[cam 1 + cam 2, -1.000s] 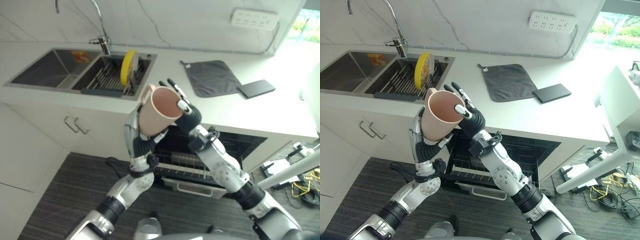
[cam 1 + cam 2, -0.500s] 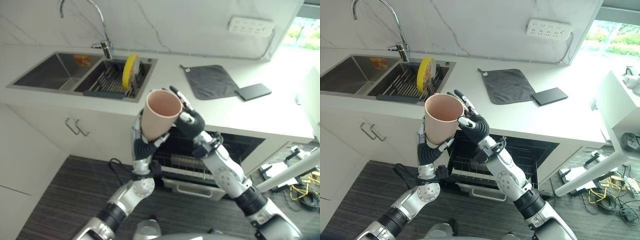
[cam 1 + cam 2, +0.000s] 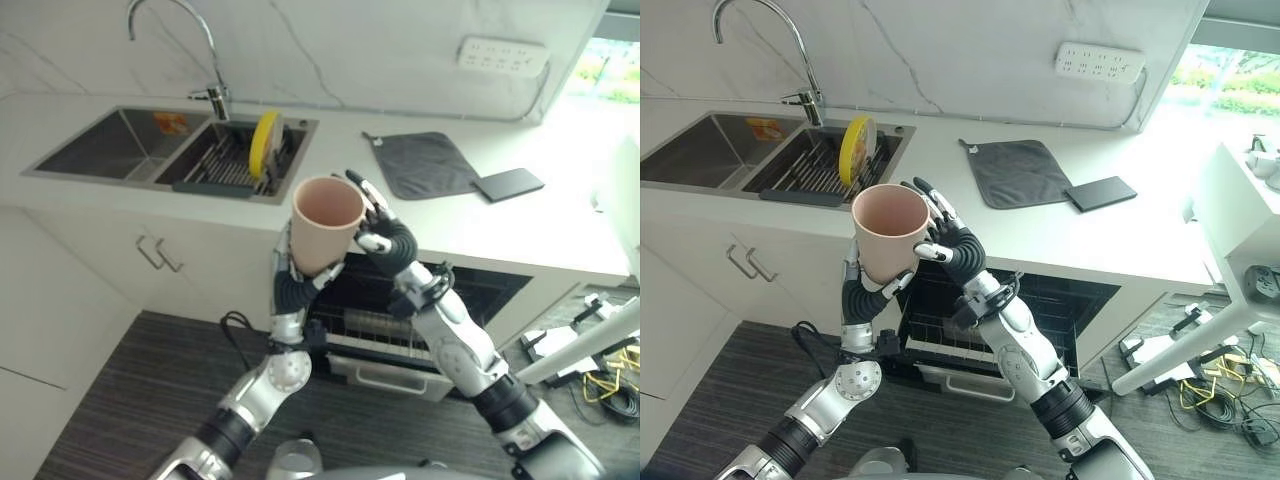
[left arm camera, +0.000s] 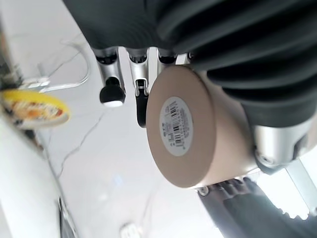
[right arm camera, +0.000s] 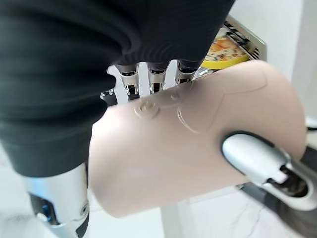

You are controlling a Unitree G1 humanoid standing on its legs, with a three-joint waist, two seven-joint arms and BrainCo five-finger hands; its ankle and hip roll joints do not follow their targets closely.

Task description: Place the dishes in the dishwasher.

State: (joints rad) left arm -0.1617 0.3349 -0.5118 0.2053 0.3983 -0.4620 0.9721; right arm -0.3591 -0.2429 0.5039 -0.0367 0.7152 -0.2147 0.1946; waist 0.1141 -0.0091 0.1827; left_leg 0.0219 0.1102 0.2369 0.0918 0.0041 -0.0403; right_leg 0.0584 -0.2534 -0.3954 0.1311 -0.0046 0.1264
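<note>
A pink cup (image 3: 322, 225) stands upright in the air in front of the counter edge, above the open dishwasher (image 3: 385, 325). My left hand (image 3: 288, 290) grips its lower half from below and behind, fingers (image 4: 111, 84) curled along its base. My right hand (image 3: 388, 243) is open beside the cup's right side; in the right wrist view the left hand's thumb (image 5: 255, 158) presses on the cup (image 5: 198, 148) with the right hand's fingers behind it. A yellow plate (image 3: 262, 143) stands on edge in the sink's right basin rack.
The double sink (image 3: 100, 145) with a tall faucet (image 3: 215, 95) lies at the counter's left. A grey cloth (image 3: 425, 163) and a flat black slab (image 3: 509, 183) lie on the counter to the right. The dishwasher rack (image 3: 940, 335) is pulled out under the counter.
The cup has turned from tilted towards me to upright and moved slightly lower. The right hand has eased away from its side. The camera has shifted a little.
</note>
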